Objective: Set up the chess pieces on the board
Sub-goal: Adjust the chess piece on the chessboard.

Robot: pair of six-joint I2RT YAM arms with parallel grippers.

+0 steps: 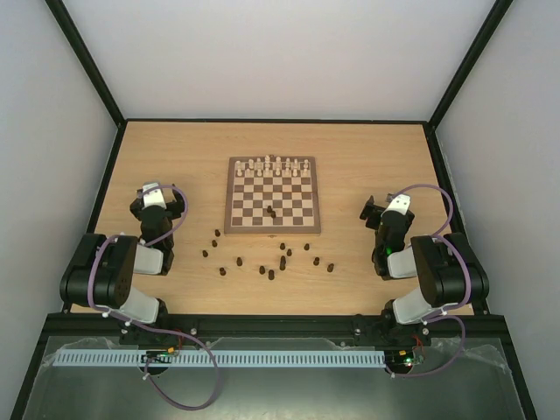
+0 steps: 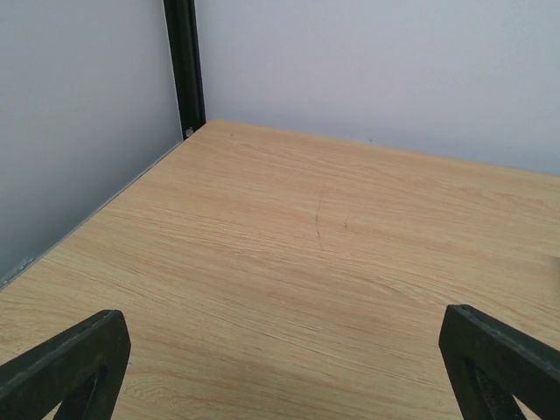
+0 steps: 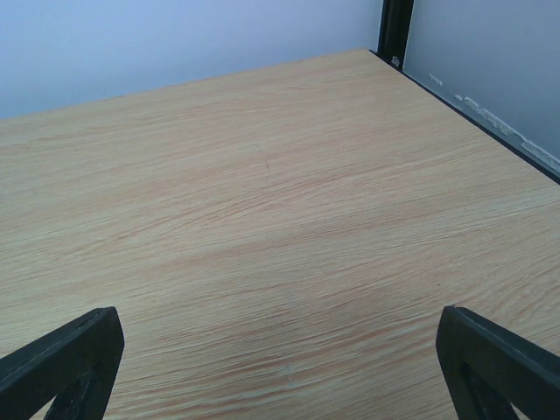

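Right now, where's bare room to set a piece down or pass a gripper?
Free: the table either side of the board, out to left gripper and right gripper; the strip behind it; its middle and near rows, except dark pieces at centre. Crowded: loose dark pieces along the board's near edge; white pieces fill its far rows.

Scattered dark chess pieces (image 1: 283,262) are cluttering the strip between the board (image 1: 293,194) and the near edge of the table (image 1: 175,149); bare wood is lying open along both side edges.
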